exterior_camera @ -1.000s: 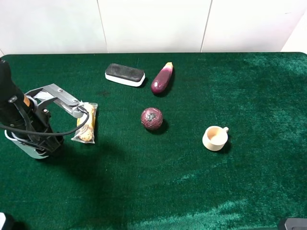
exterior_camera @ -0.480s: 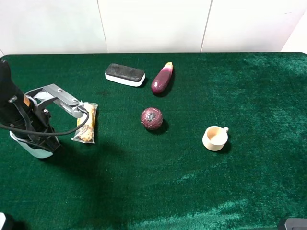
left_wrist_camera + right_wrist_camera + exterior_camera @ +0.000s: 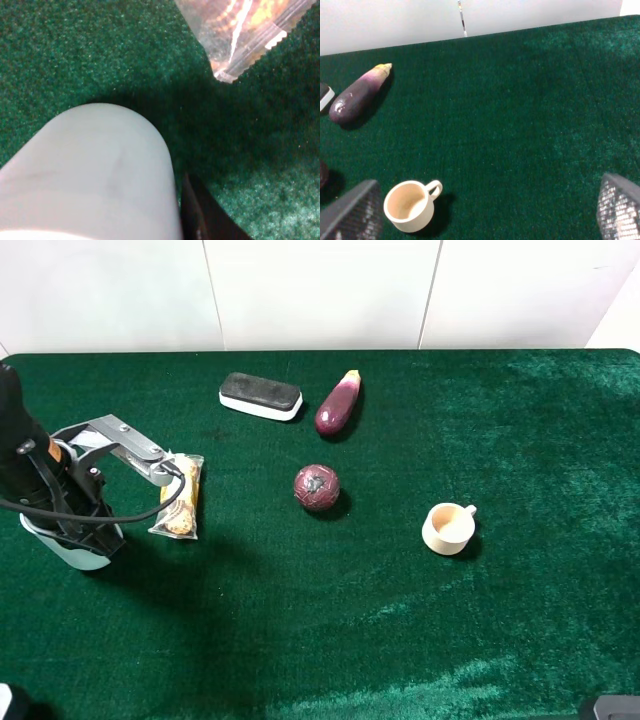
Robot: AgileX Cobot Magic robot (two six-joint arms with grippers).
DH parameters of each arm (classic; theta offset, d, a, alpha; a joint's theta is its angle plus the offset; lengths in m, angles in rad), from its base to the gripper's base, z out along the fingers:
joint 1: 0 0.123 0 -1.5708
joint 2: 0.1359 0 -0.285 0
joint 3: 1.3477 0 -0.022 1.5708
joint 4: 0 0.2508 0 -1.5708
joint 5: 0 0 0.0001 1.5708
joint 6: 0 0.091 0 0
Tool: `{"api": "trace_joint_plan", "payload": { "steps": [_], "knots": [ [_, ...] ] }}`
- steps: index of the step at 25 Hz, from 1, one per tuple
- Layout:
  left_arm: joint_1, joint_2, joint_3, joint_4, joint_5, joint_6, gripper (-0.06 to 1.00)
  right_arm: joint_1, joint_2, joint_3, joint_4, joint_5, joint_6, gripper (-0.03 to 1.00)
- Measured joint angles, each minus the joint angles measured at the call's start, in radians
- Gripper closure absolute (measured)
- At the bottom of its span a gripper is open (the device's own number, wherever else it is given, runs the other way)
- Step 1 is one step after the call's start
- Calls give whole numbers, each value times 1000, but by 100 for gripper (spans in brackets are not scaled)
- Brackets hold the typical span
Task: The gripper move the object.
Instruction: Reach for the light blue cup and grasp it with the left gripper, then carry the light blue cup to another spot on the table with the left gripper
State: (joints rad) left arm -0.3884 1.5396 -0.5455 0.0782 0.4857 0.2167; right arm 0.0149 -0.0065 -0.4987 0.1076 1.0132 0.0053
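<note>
The pale blue-green tumbler (image 3: 72,554) is at the far left of the green table, mostly hidden under my left arm. My left gripper (image 3: 78,531) is shut around it. In the left wrist view the tumbler's pale side (image 3: 95,175) fills the lower part of the picture, with one dark finger (image 3: 199,215) pressed against it. My right gripper (image 3: 485,212) is open and empty, its two ridged fingertips (image 3: 351,210) wide apart above the table, near the small beige cup (image 3: 410,206).
A wrapped snack packet (image 3: 181,497) lies just right of the tumbler. A dark red ball (image 3: 317,487), an eggplant (image 3: 338,404) and a black-and-white eraser (image 3: 260,396) lie mid-table. The beige handled cup (image 3: 449,528) stands to the right.
My left gripper has closed around the tumbler. Nothing else has moved.
</note>
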Motion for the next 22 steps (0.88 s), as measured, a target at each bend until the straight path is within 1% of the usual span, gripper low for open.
{"api": "trace_joint_plan", "payload": {
  "steps": [4, 6, 9, 20, 22],
  "knots": [
    [0, 0, -1, 0, 7, 0, 86, 0, 0, 0, 0, 0, 0, 32],
    [0, 1, -9, -2, 42, 0, 86, 0, 0, 0, 0, 0, 0, 32],
    [0, 1, -40, -3, 114, 0, 86, 0, 0, 0, 0, 0, 0, 32],
    [0, 2, -252, -3, 423, -9, 86, 0, 0, 0, 0, 0, 0, 32],
    [0, 2, -286, -14, 469, -11, 86, 0, 0, 0, 0, 0, 0, 32]
  ]
}}
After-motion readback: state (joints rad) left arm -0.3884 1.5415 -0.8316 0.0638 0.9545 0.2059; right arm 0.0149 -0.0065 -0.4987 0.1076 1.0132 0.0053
